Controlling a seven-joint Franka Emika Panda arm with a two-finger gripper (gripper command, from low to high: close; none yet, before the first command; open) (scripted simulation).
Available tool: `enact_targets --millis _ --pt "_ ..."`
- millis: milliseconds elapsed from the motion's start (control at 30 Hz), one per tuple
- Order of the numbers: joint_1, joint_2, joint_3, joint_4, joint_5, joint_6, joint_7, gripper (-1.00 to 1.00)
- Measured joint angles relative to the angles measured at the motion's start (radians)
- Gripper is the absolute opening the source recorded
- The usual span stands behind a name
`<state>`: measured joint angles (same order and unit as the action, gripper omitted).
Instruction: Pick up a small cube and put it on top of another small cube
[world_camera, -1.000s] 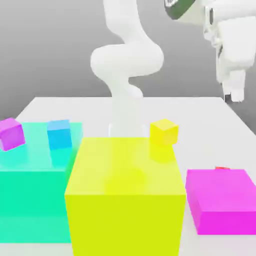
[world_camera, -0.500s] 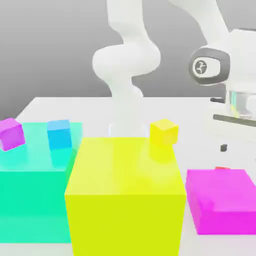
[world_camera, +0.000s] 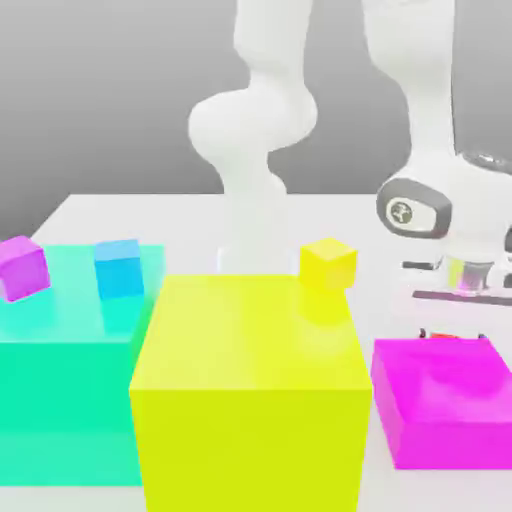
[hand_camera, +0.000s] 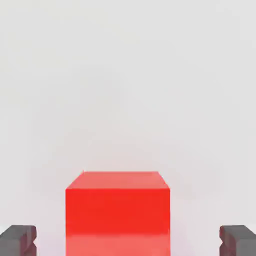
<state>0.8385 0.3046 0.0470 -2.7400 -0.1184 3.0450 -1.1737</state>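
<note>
The small cube (hand_camera: 117, 210), bright red, rests on the white table. It lies between the two dark fingertips (hand_camera: 19, 239) of my gripper (hand_camera: 128, 241). The jaws stand open, wide of the cube on both sides, and do not touch it. In the exterior view only a red sliver of the small cube (world_camera: 443, 336) peeks over the far edge of the flat magenta block (world_camera: 445, 400). The white wrist (world_camera: 420, 210) hangs low right above it.
A big yellow block (world_camera: 250, 390) fills the front middle, with a small yellow cube (world_camera: 327, 264) at its far corner. On the big teal block (world_camera: 65, 370) at the exterior view's left sit a small blue cube (world_camera: 119, 268) and a small magenta cube (world_camera: 22, 266).
The hand has come down from high at the exterior view's upper right to just above the table behind the magenta block. The cubes have not moved.
</note>
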Motion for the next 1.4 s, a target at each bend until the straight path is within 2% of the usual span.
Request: enact_targets --millis 233,500,567,700,833,1300,1400 --pt "0.004 0.005 -0.004 0.001 0.000 0.002 0.000 -1.00" --pt "-0.040 -0.214 0.060 -0.042 0.086 -0.174 -0.064 -1.00" --pt "-0.020 -0.230 0.060 -0.017 0.042 -0.231 -0.003 -1.00" --pt "-0.044 -0.312 0.028 0.037 -0.085 -0.394 0.088 -1.00" --pt "-0.114 -0.449 -0.023 0.061 -0.129 -0.552 0.055 -1.00" --pt "-0.272 -0.952 -0.270 0.117 -0.081 -1.072 -0.245 -1.00" --pt "-0.277 -0.975 -0.318 0.070 -0.078 -1.037 -0.287 -1.00"
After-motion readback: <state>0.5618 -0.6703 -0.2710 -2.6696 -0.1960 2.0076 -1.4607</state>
